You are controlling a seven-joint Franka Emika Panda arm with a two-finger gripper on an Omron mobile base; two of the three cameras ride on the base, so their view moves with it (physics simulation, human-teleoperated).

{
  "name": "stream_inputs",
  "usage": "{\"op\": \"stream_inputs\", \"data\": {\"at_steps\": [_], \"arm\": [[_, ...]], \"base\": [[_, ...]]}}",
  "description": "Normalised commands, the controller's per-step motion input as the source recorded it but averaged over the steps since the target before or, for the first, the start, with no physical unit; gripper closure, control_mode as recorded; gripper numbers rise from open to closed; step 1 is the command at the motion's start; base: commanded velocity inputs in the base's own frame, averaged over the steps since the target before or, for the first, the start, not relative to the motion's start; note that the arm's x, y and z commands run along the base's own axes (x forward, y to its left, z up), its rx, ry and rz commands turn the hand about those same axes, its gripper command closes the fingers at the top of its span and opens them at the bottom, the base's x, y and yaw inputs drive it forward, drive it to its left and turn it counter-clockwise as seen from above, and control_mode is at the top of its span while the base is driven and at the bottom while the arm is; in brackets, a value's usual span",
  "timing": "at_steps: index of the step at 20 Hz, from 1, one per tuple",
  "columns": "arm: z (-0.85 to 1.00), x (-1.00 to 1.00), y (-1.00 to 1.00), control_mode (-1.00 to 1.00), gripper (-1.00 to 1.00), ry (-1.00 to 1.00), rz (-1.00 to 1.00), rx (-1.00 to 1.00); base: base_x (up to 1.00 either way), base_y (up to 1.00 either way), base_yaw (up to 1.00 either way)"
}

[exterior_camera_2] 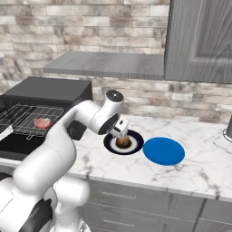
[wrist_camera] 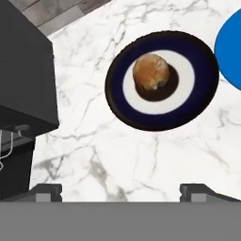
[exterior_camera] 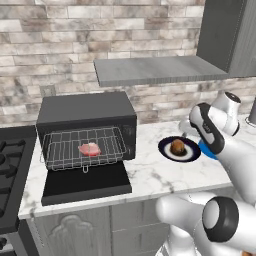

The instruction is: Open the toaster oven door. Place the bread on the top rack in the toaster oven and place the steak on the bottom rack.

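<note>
The black toaster oven (exterior_camera: 85, 107) stands at the left of the counter. The toaster oven door (exterior_camera: 85, 182) lies folded down flat in front of it. The pink steak (exterior_camera: 90, 149) rests on the bottom rack (exterior_camera: 60, 155), a wire grid with a front loop that is drawn out over the door. I cannot tell the top rack apart from those wires. The bread (wrist_camera: 150, 71) is a round brown bun on a dark plate (wrist_camera: 120, 101) with a white centre. My gripper (exterior_camera_2: 121, 134) hangs just above the bread (exterior_camera_2: 123, 142), open and holding nothing, its fingertips (wrist_camera: 47, 190) spread wide.
A blue plate (exterior_camera_2: 164, 151) lies just right of the dark plate. A gas stove (exterior_camera: 10, 160) borders the oven on the left. A grey shelf (exterior_camera: 155, 70) and a grey cabinet (exterior_camera_2: 199, 41) hang over the marble counter (exterior_camera: 160, 175). The counter's front edge is close.
</note>
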Motion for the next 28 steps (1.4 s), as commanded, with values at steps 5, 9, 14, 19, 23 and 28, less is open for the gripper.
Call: {"op": "stream_inputs", "data": {"at_steps": [5, 9, 14, 19, 23, 28], "arm": [[-0.08, 0.19, -0.06, -1.0, -1.0, 0.0, 0.07, -0.01], [-0.12, 0.34, -0.12, -1.0, -1.0, 0.0, 0.04, -0.01], [-0.2, 0.38, -0.1, -1.0, -1.0, 0.0, 0.04, -0.05], [-0.22, 0.27, -0.1, -1.0, -1.0, 0.0, 0.04, -0.06], [-0.3, 0.15, -0.06, -1.0, -1.0, 0.0, 0.03, -0.09], [-0.35, 0.13, 0.0, -1.0, -1.0, 0.0, 0.02, -0.12]], "base": [[0.0, 0.0, 0.0], [0.0, 0.0, 0.0], [0.0, 0.0, 0.0], [0.0, 0.0, 0.0], [0.0, 0.0, 0.0], [0.0, 0.0, 0.0]]}}
